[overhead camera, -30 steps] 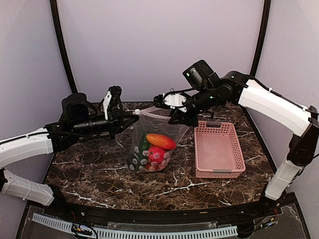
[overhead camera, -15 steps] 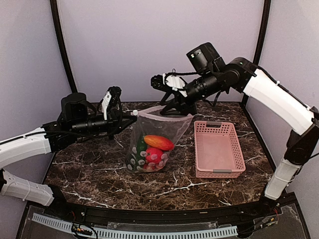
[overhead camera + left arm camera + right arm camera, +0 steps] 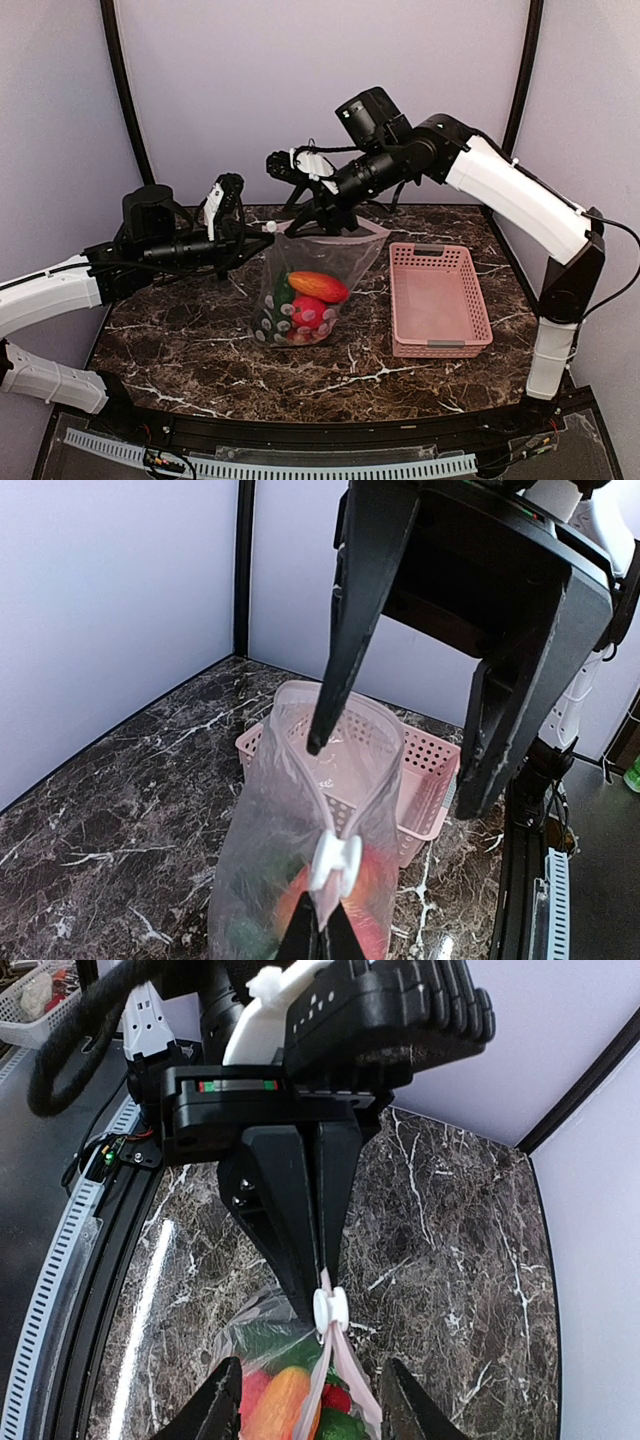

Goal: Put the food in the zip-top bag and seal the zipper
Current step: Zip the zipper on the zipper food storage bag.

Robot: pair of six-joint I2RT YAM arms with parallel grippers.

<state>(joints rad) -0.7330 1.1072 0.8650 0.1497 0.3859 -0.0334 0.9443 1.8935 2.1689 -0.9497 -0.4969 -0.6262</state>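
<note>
Zip-top bag (image 3: 335, 255) w/ food (image 3: 318, 286) pinched by left gripper (image 3: 320, 938); right gripper (image 3: 392, 777) spread.

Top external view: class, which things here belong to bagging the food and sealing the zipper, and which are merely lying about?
Belongs to the job:
zip-top bag
food inside it
zipper
left gripper, fingers shut on the bag's mouth
right gripper, fingers open over the bag

Lying about:
pink basket, beside the bag

Overhead, opposed wrist close-ups, shared bag (image 3: 268, 815)
</note>
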